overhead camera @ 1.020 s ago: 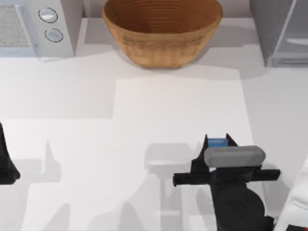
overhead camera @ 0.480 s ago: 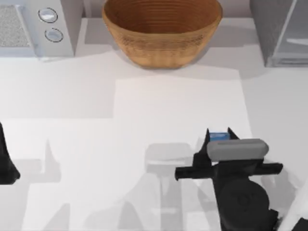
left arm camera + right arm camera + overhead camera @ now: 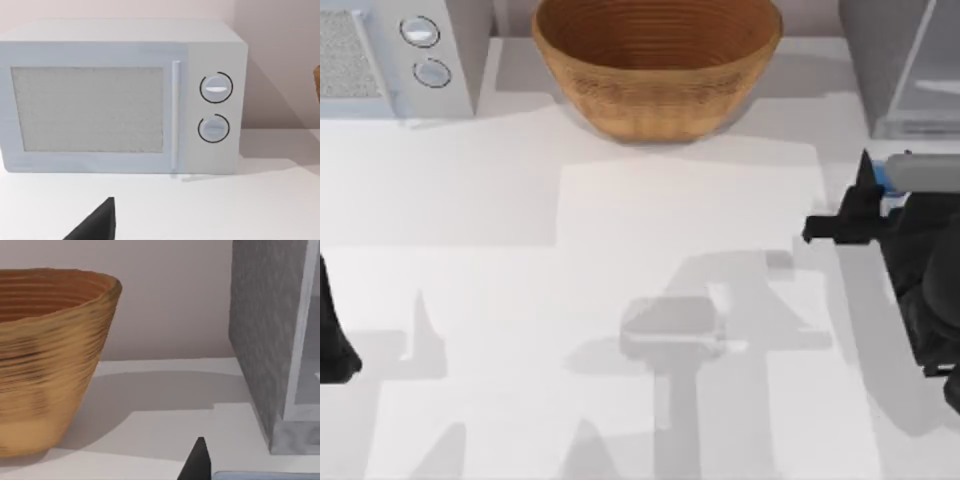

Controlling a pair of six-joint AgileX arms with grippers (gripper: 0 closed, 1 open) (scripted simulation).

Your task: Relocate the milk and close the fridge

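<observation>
Since the earlier frame, the right gripper has carried the milk toward the fridge — fingers pinching the carton, raised near the table's right edge. Risk — carton striking the fridge frame on entry. Left gripper parked left.

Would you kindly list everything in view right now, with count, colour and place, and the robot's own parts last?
Basket: one, woven brown, back middle of the table.
Microwave: one, white with two round knobs, back left corner.
Fridge: one, grey speckled with a pale glassy door panel, back right corner.
Milk: one, blue carton, right side in front of the fridge, between the right gripper's jaws.
Table: one, white, under everything.
Left gripper: one, black, parked at the left edge.
Right gripper: one, black, at the right edge, jaws shut on the milk, raised near the fridge.
</observation>
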